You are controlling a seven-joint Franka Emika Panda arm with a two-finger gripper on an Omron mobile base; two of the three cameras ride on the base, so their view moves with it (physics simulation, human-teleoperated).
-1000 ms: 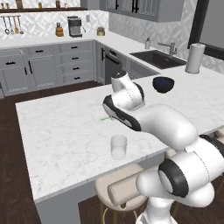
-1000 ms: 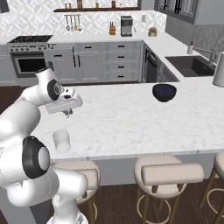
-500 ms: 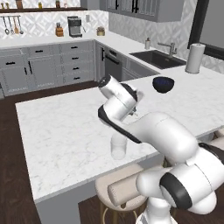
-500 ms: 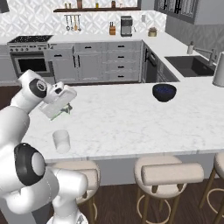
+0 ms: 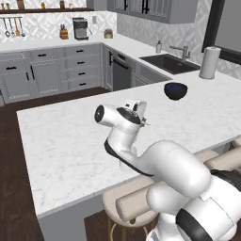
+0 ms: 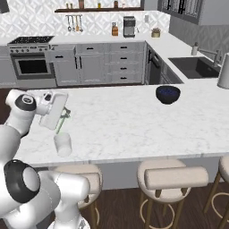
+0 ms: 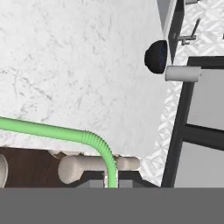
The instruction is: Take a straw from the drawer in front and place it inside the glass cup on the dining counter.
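One tool (image 6: 64, 115) is in use, closed on the straw (image 6: 61, 125), a thin pale green stick with a ribbed bend. In the right base view the straw slants down from the tool toward the glass cup (image 6: 62, 144); its lower end sits at or just above the cup's rim, and I cannot tell whether it has entered the cup. The cup stands upright on the table (image 6: 134, 125), close to the stool-side edge and near the table's left end as that camera sees it. The hand view shows the straw (image 7: 65, 133) rising between the finger tips, bending at the ribbed section and running off across the white marble-veined top. In the left base view the tool (image 5: 140, 114) is above the middle of the table (image 5: 61, 141), with the arm hiding the cup. A dark round bowl (image 6: 168, 94) rests well apart, toward the sink-side edge. A white paper-towel roll (image 5: 209, 62) stands at the far corner beyond the bowl. Round beige stools (image 6: 176, 176) line the near edge.
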